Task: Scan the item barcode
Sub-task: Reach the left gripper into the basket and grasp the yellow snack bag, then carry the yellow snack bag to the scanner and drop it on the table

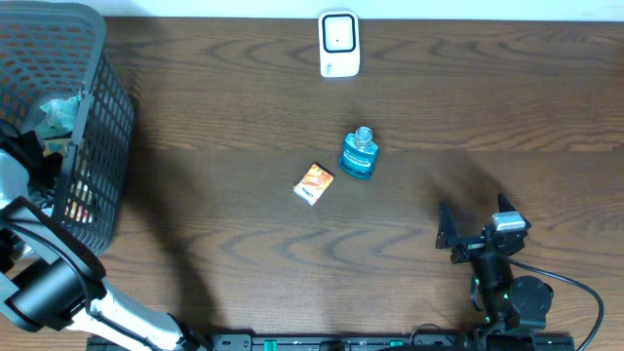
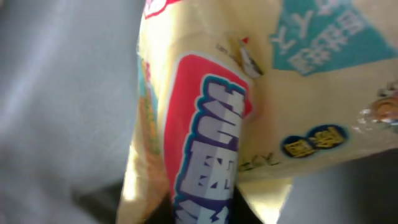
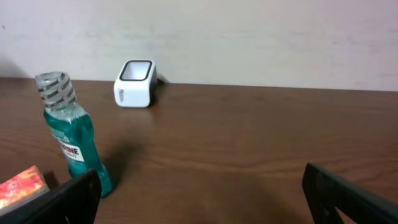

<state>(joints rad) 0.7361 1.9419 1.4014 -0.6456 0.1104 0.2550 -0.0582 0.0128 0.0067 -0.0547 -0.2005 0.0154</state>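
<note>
- Two sets of jaws are in play. The left ones, deep in the basket [image 1: 115,127], are pressed nearly together and seem to pinch a fold of a yellow and red packet [image 2: 205,124]. I take that packet, inside the basket, for the item to scan. Such a thin nip on soft film could slide off during the lift.
- Within the basket the mesh wall stands tall around the left arm [image 1: 49,278]. A slanted lift could catch the packet or the arm on the rim and drag the basket along.
- No barcode shows on the packet face in the left wrist view. If it sits on a crease or under the jaws, it may not read.
- Out from the basket, on the open worktop [image 1: 224,107], a small orange box [image 1: 314,182] lies just beside an upright bottle [image 1: 359,156]. A low, wide carry could topple the bottle.
- Farther from the basket, at the back edge, stands the white scanner [image 1: 339,44]. It looks light, so a bump from the packet could shove it askew.
- Farthest from the basket, the right jaws are spread wide with nothing between them, well above the worktop. They pose little danger there.
</note>
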